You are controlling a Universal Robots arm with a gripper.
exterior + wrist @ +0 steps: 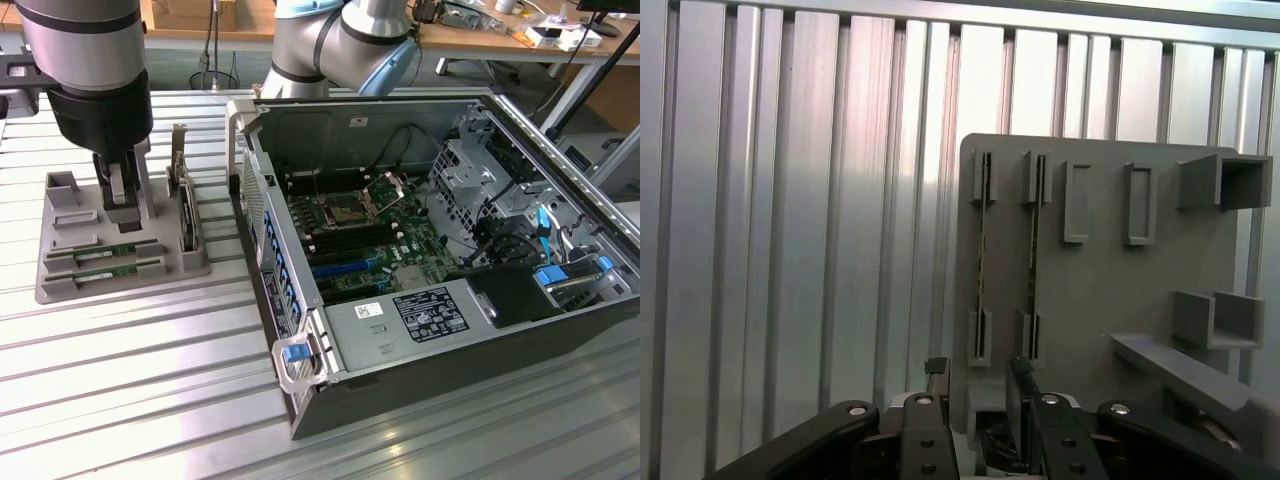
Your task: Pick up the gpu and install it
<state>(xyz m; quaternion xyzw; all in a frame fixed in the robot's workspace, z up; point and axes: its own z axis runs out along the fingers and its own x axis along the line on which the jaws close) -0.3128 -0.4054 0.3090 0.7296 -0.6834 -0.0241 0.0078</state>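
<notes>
Two long, thin green sticks stand on edge in slots of a grey holder tray [60, 285] at the exterior view's left. Each is a memory stick [112, 250], with its twin [112, 268] beside it. In the wrist view they are two narrow strips on the tray [1100, 300]. My gripper [120, 205] hangs low over the tray, just behind the sticks' far ends. Its fingers [930, 420] are open, and I see nothing between them. The gripper [980, 425] touches neither stick.
A dark upright card with a metal bracket [185, 215] stands at the tray's right edge, close to my gripper. The open computer case [300, 365] lies to the right, its motherboard [360, 240] showing. The ribbed metal table [130, 400] spreads in front.
</notes>
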